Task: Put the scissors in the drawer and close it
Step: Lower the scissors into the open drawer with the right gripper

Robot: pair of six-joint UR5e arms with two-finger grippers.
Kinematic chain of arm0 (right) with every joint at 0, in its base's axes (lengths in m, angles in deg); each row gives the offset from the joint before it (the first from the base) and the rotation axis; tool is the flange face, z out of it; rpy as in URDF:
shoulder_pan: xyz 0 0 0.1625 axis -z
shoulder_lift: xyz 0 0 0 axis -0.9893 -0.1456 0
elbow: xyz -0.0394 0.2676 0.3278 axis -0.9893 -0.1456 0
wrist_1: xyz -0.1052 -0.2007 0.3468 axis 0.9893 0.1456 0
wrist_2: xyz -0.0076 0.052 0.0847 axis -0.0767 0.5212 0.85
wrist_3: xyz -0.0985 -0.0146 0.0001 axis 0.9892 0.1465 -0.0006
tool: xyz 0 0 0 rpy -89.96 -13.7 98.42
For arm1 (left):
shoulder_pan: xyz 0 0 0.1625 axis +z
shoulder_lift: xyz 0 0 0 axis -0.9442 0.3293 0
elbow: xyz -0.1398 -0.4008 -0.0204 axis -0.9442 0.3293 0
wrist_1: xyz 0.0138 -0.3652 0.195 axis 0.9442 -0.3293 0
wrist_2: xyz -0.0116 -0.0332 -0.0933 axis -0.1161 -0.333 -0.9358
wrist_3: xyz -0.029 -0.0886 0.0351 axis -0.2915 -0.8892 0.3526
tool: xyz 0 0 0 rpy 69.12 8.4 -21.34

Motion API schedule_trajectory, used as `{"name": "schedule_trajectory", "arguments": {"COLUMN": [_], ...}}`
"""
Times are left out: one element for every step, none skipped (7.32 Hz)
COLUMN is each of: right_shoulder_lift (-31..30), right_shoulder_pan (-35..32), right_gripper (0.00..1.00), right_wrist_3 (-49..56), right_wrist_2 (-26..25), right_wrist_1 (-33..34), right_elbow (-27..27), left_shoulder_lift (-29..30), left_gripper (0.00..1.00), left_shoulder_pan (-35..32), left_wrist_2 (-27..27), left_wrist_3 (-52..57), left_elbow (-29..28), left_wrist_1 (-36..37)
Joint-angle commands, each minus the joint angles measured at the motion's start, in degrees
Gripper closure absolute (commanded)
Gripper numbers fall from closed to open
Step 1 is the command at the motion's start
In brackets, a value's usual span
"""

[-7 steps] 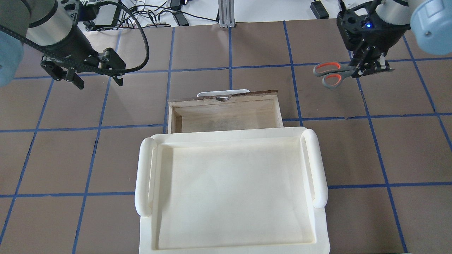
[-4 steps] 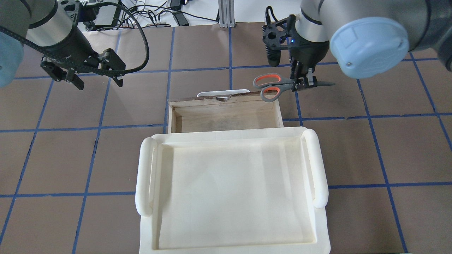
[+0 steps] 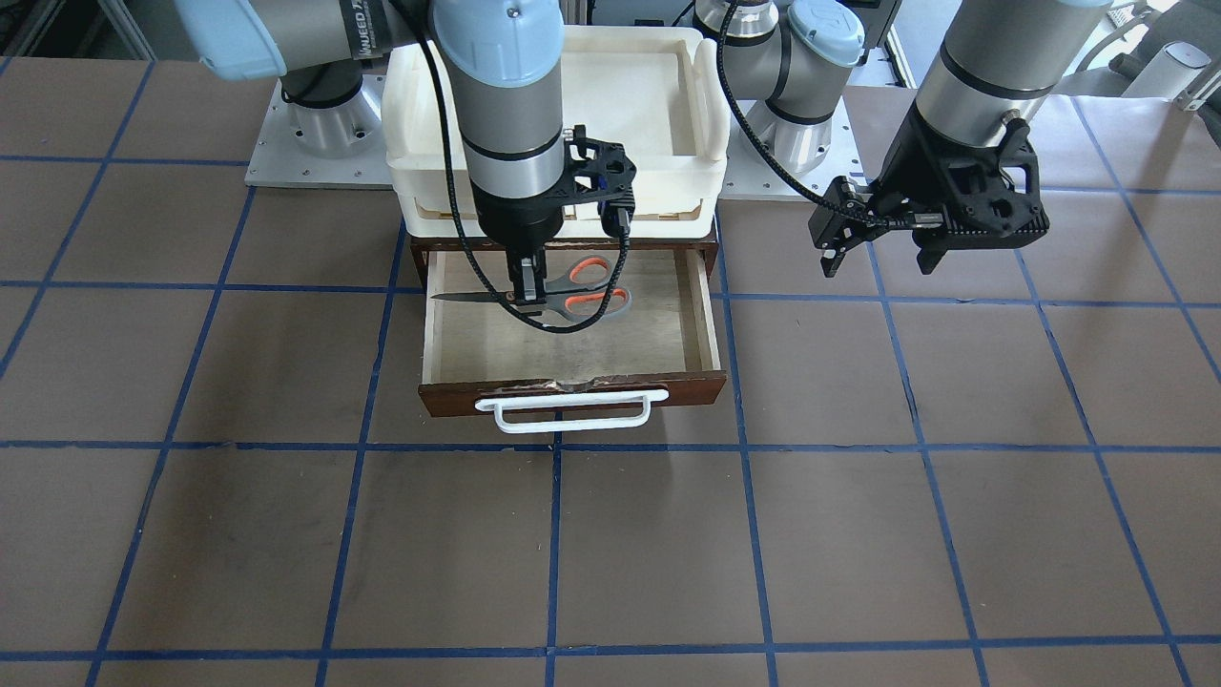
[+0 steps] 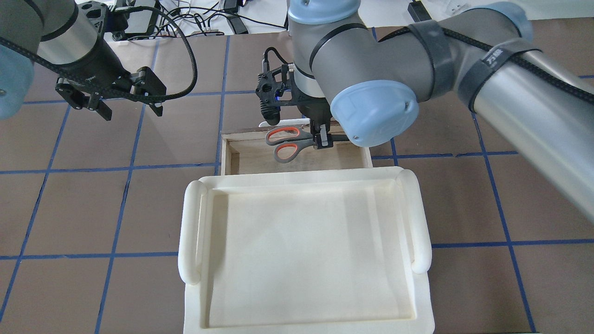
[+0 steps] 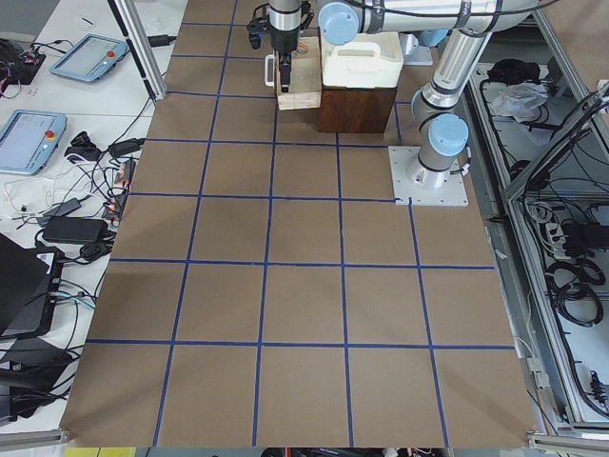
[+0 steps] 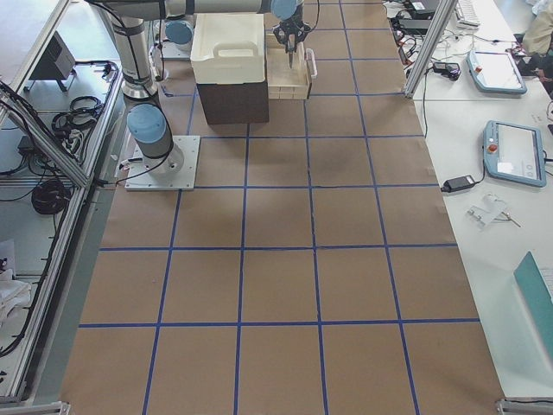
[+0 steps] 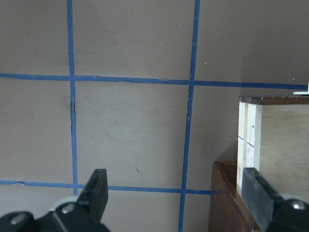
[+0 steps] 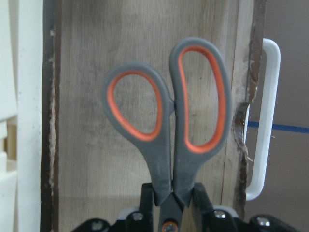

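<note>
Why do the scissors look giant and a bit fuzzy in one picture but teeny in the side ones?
Right wrist view: the camera sits right behind the right end effector, so the scissors fill the picture and look slightly soft. Exterior left and right views: those cameras are far off, so the scissors are too small to make out. Overhead view: the cream tray is evenly lit, its rim clear.

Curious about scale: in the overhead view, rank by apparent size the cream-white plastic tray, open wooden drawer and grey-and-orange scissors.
1. Cream-white plastic tray, clearly largest, though nearest the camera.
2. Wooden drawer, its pulled-out part only.
3. Grey-and-orange scissors, blades partly hidden by the right gripper.
</note>
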Motion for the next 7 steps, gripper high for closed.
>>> {"name": "schedule_trajectory", "arguments": {"right_shoulder_lift": [3.79,4.41,5.54,6.08,6.08,6.17,6.17], "right_shoulder_pan": [-2.79,-2.97,-3.32,-3.67,-3.76,-3.76,-3.76], "right_gripper": [1.00,1.00,1.00,1.00,1.00,1.00,0.96], "right_wrist_3": [-3.30,-3.39,-4.60,-4.44,-4.35,-4.35,-4.44], "right_wrist_2": [-0.49,-0.40,-0.31,-0.49,-0.58,-0.58,-0.49], "right_wrist_1": [3.04,2.95,3.04,3.12,3.13,3.13,3.13], "right_elbow": [-0.39,-0.39,-0.30,-0.13,0.05,0.05,0.05], "left_shoulder_lift": [0.00,0.00,0.09,0.09,0.26,0.26,0.44], "left_gripper": [0.00,0.00,0.00,0.00,0.00,0.00,0.00], "left_shoulder_pan": [0.06,-0.03,-0.03,-0.03,-0.03,-0.03,0.06], "left_wrist_2": [0.00,0.00,0.00,0.00,-0.09,-0.09,-0.17], "left_wrist_3": [0.00,0.00,0.00,0.00,-0.17,0.00,0.00], "left_elbow": [0.08,0.08,0.08,0.08,0.08,-0.01,-0.01], "left_wrist_1": [0.01,0.01,0.01,0.01,0.01,0.18,0.27]}}
